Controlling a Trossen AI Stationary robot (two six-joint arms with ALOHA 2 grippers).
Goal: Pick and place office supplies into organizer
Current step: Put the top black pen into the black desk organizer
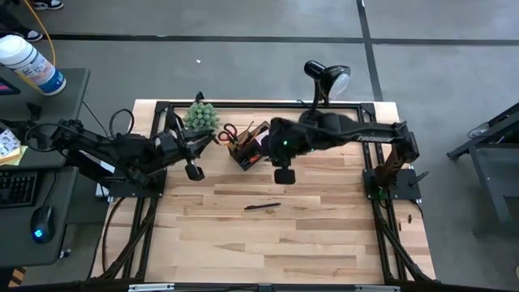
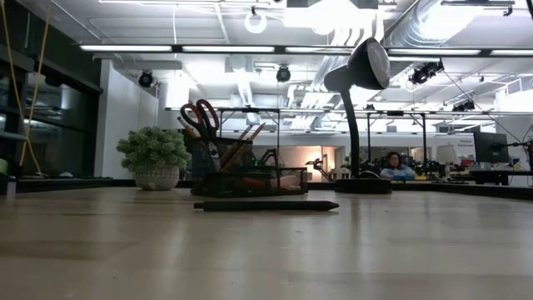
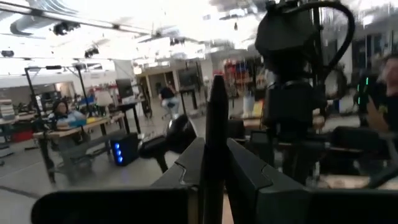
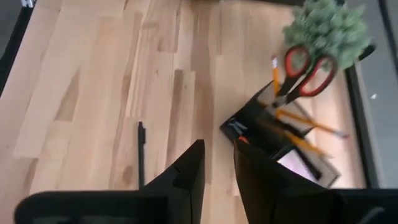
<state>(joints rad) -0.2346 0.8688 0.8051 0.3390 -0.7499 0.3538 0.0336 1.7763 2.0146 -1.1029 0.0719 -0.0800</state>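
Note:
The black organizer [image 1: 247, 152] stands at the table's far middle; red-handled scissors [image 4: 305, 68] and orange pencils [image 4: 298, 121] stick out of it. A black pen [image 1: 262, 206] lies flat on the wood nearer the front, also seen in the low view [image 2: 266, 205]. My left gripper [image 1: 212, 137] hovers high by the plant, left of the organizer, shut on another black pen [image 3: 216, 124]. My right gripper [image 1: 277, 154] hangs above the table just right of the organizer and slants down. Its fingers [image 4: 219, 146] are open by a narrow gap, with nothing between them. My left gripper pinches the black pen between its two fingers [image 3: 186, 168]. The pen runs along the fingers, and its free end [image 3: 217, 87] sticks out past their tips. The fingers lie about level, pointing toward the table's far right. The pen is lifted clear of the table.
A small green plant [image 1: 201, 116] stands left of the organizer. A black desk lamp [image 1: 326, 79] stands at the far edge right of the organizer. The near half of the wooden table [image 1: 268, 251] lies bare except for the pen. A black frame [image 1: 154, 195] borders the table.

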